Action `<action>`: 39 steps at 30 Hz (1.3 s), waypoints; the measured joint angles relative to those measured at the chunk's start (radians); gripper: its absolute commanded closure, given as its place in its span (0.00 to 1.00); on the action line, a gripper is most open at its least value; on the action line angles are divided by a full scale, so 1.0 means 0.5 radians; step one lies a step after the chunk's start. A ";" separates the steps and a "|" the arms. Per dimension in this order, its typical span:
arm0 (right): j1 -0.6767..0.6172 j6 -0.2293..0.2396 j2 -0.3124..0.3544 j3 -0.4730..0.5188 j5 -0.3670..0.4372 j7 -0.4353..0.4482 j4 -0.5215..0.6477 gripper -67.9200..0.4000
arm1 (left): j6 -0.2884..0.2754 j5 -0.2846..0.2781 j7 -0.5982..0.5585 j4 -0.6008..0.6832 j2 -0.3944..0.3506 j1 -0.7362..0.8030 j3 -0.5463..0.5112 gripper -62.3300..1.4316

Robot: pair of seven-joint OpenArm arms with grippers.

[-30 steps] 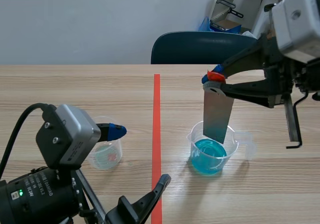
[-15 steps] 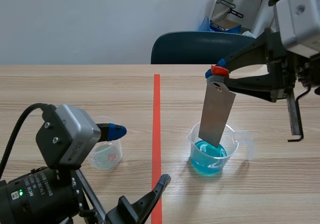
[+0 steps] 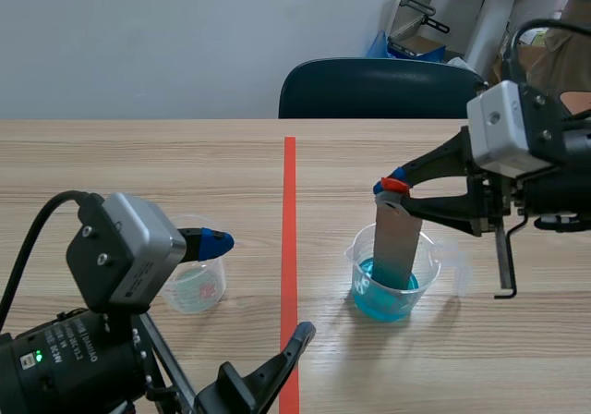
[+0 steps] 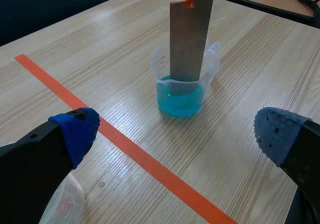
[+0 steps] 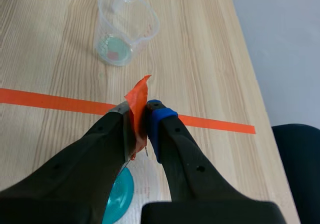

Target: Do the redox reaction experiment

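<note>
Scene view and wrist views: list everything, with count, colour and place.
table: 1, light wood
tape line: 1, orange-red, down the table's middle
cup of blue liquid: 1, clear plastic, right of the tape line
metal strip: 1, grey, orange tab on top, lower end in that cup's liquid
small cup: 1, clear plastic, left of the tape line
chair: 1, dark blue, behind the table
left gripper: 1, black, fingers open, by the small cup
right gripper: 1, black, fingers shut on the metal strip's top

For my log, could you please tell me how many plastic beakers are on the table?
2. The blue-liquid beaker stands right of the tape line, a metal strip dipped in it; the nearly empty beaker stands left of the line.
</note>
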 measured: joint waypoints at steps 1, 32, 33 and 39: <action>-0.007 -0.001 -0.023 0.000 -0.034 0.008 -0.039 0.98 | 0.001 -0.001 -0.001 0.000 0.000 0.000 0.000 0.00; -0.004 -0.031 -0.158 0.005 -0.161 0.226 -0.301 0.98 | 0.001 -0.001 0.000 -0.001 0.000 0.000 0.000 0.00; -0.004 -0.031 -0.158 0.005 -0.161 0.226 -0.301 0.98 | 0.001 -0.001 0.000 -0.001 0.000 0.000 0.000 0.00; -0.004 -0.031 -0.157 0.005 -0.161 0.227 -0.301 0.98 | 0.001 -0.001 0.000 -0.001 0.000 0.000 0.000 0.00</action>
